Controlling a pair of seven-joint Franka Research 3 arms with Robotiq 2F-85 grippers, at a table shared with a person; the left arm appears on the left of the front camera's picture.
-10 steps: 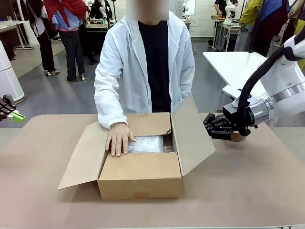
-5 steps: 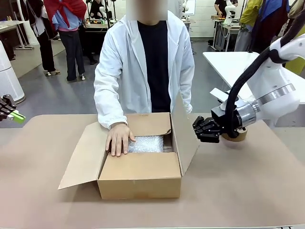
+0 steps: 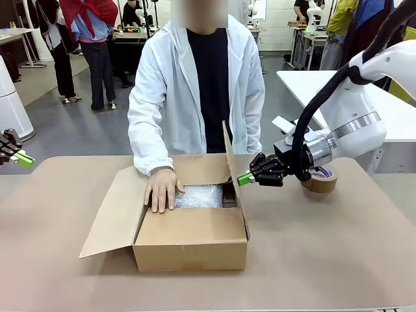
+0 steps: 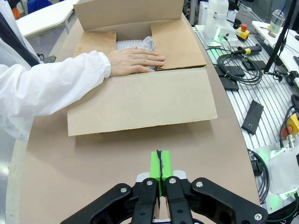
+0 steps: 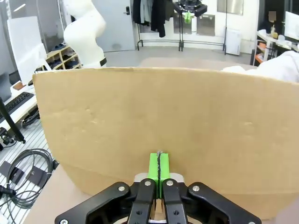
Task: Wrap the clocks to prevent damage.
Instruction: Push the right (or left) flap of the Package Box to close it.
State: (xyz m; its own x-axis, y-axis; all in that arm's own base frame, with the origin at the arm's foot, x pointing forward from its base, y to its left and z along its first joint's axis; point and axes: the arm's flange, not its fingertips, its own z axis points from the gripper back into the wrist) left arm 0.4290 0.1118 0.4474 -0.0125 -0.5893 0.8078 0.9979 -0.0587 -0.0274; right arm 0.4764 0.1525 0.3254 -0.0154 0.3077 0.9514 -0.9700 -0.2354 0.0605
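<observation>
Now that the shut, empty right claw (image 3: 244, 178) has stood the flap (image 3: 228, 153) upright, its wrist view shows pads (image 5: 154, 168) against it; left claw (image 4: 160, 167) shut, empty.

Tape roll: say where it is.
In the front view the tape roll lies flat on the table behind the right arm's wrist, right of the cardboard box.

The right gripper (image 5: 159, 162), its jaws pressed together, points at a brown cardboard flap (image 5: 196, 116) standing upright just before its tips, spanning nearly the whole width.
</observation>
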